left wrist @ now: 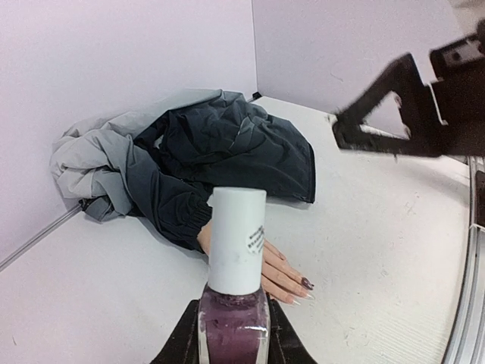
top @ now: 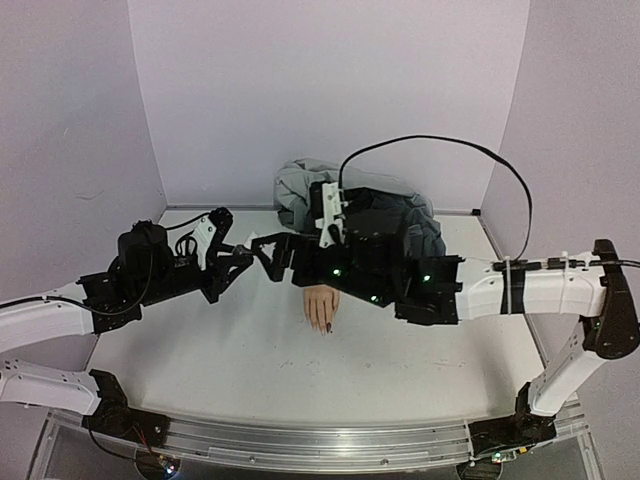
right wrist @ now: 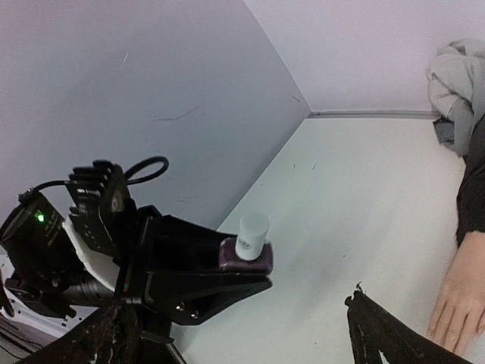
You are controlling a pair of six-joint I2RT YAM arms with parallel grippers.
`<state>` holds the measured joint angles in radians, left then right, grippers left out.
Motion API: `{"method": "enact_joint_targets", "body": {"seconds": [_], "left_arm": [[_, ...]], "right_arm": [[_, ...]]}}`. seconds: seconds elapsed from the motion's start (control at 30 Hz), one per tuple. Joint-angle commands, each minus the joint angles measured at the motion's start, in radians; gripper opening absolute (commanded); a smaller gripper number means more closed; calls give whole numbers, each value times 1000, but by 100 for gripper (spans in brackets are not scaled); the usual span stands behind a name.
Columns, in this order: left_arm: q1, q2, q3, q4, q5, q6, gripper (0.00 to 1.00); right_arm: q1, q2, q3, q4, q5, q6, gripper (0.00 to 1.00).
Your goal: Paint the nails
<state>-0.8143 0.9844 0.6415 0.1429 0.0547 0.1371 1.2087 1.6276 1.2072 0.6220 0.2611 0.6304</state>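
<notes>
While your left gripper (left wrist: 233,345) clamps the polish bottle (left wrist: 233,327), your right gripper (right wrist: 235,311) stands open beside it. Grasp the smooth white cap (left wrist: 236,239) by its sides. The nails (left wrist: 307,283), likely rigid and slick, lie mid-table on the mannequin hand (left wrist: 279,271); brush lightly.

A small polish bottle (left wrist: 233,327) of clear glossy glass shows dark purple lacquer inside. Its cap (left wrist: 236,239) is smooth, matt white plastic with a paper label (left wrist: 256,243). The mannequin hand (left wrist: 276,274) looks like smooth peach plastic with a faint sheen, and one of the nails (left wrist: 307,283) carries dark glossy polish. The crumpled jacket (left wrist: 227,148) is thin grey and navy cloth, softly satiny. The table (left wrist: 379,250) is matt white, lightly scuffed. The rail (top: 320,440) is brushed metal.
</notes>
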Motion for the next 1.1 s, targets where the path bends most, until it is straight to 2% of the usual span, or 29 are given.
{"method": "enact_joint_targets", "body": {"seconds": [0.0,0.07,0.1,0.2,0.3,0.43,0.6,0.8,0.93,1.07], "left_arm": [[3,21,60,77,101,-31,0],[5,43,72,75,220,-45,0],[6,55,81,74,341,-54,0],[9,102,114,75,614,-102,0],[9,146,143,75,745,-128,0],[8,151,143,76,784,-128,0],[7,160,145,78,809,-128,0],[7,157,147,78,826,-128,0],[7,153,147,78,830,-129,0],[7,149,145,78,826,-128,0]], "right_arm": [[-120,-113,-96,106,-276,-127,98],[-151,-141,-147,171,-463,-252,98],[-165,-155,-175,205,-558,-298,98],[-227,-194,-257,341,-790,-301,98],[-240,-185,-256,389,-893,-278,94],[-241,-131,-227,419,-949,-245,73],[-240,-86,-213,498,-964,-191,57],[-240,-33,-161,520,-1004,-172,53],[-239,0,-142,537,-1019,-158,42],[-239,32,-140,584,-1047,-131,39]]}}
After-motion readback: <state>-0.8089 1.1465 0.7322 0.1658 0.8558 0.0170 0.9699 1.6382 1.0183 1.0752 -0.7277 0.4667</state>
